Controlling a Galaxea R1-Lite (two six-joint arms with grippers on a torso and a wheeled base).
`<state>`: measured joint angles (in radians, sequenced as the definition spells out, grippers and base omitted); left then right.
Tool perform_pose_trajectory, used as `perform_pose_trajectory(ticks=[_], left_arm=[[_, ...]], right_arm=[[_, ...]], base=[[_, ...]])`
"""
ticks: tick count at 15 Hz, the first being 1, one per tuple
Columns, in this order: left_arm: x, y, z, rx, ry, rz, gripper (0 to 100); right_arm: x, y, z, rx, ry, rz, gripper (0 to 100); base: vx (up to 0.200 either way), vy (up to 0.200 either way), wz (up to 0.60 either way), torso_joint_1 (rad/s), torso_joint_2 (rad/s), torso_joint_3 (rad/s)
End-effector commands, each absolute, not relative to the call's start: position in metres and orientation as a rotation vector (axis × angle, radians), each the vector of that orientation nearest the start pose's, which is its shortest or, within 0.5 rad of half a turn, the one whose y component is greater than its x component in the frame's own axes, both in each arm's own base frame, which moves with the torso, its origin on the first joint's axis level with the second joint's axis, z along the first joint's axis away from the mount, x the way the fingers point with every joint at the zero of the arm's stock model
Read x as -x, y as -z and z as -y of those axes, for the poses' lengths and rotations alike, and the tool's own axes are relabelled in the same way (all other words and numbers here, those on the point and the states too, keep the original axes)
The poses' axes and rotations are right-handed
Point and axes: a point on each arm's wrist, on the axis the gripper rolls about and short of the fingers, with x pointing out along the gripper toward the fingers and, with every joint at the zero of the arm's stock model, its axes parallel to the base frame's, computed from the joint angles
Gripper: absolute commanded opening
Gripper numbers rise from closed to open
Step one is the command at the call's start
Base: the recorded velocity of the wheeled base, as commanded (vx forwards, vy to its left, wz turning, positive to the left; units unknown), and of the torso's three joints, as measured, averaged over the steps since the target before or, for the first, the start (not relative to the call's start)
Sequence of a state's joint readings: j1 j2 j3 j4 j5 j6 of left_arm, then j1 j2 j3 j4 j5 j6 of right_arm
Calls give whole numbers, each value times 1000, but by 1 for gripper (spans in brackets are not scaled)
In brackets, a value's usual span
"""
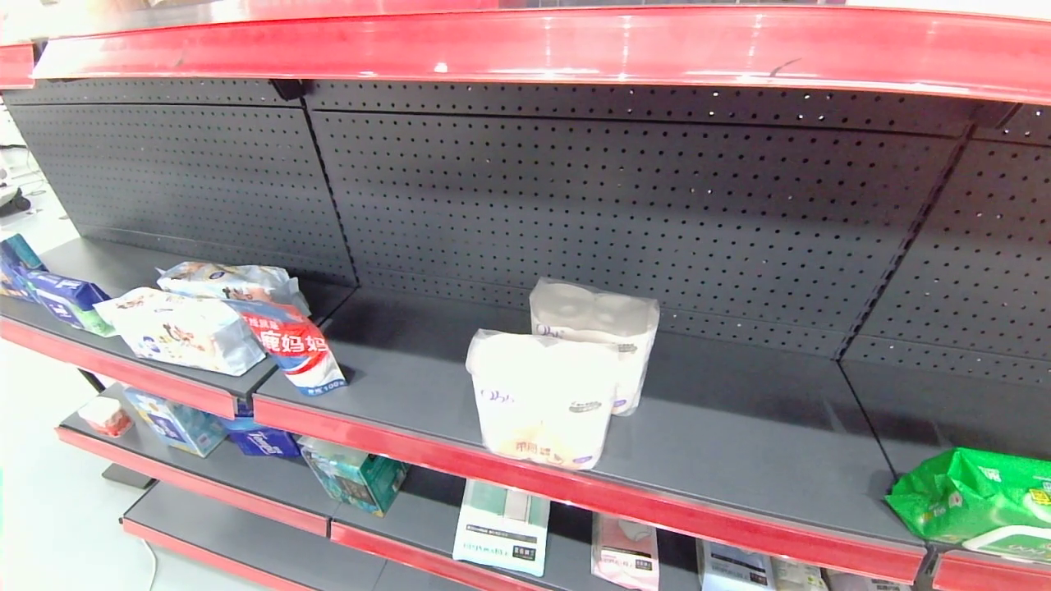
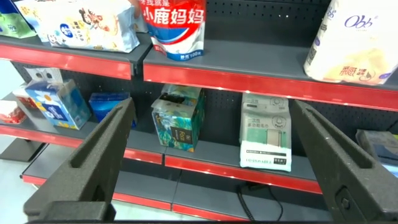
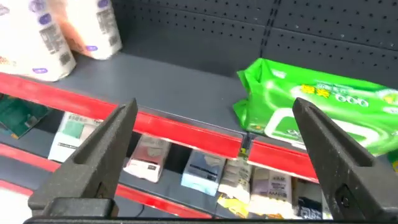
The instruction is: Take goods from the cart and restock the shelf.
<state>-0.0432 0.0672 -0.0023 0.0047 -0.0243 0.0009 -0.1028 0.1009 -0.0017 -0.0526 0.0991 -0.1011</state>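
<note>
Two white toilet-roll packs stand mid-shelf, the front pack (image 1: 542, 400) at the red edge and the rear pack (image 1: 599, 328) just behind it. A green wipes pack (image 1: 977, 499) lies at the shelf's right end. My left gripper (image 2: 208, 155) is open and empty, facing the lower shelves below the red-and-white pouch (image 2: 174, 28). My right gripper (image 3: 214, 162) is open and empty, in front of the shelf edge (image 3: 180, 127), between the toilet-roll packs (image 3: 37, 37) and the green wipes pack (image 3: 323, 106).
Bagged goods (image 1: 185, 328) and a red-and-white pouch (image 1: 296, 345) are on the left part of the shelf, blue boxes (image 1: 66, 300) beyond. Lower shelves hold tissue boxes (image 1: 353, 476) and small packs (image 1: 502, 525). A red-edged shelf (image 1: 525, 45) overhangs. Bare shelf board (image 1: 755, 443) lies between toilet rolls and wipes.
</note>
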Motion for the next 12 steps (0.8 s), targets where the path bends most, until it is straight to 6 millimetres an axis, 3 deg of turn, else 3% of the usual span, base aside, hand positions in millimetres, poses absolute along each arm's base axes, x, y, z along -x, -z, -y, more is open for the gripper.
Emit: perform_pose_trajectory(ticks=[1,5,7,12], left_arm=[[18,-77,0,-1,67,-72,100],[18,-77,0,-1,69,-72,100],[18,-77,0,-1,67,-74,100],[18,-77,0,-1,67,-74,100]], right_arm=[[15,-83,-2,94,73,-48,100],[14,-78,0,3,102,-120,100],[20,-76,1,7,18,-46,100],[23,-75,1,6,35,-5,100]], base=[[0,0,0,0,0,0],[0,0,0,0,0,0],[0,0,0,0,0,0],[0,0,0,0,0,0]])
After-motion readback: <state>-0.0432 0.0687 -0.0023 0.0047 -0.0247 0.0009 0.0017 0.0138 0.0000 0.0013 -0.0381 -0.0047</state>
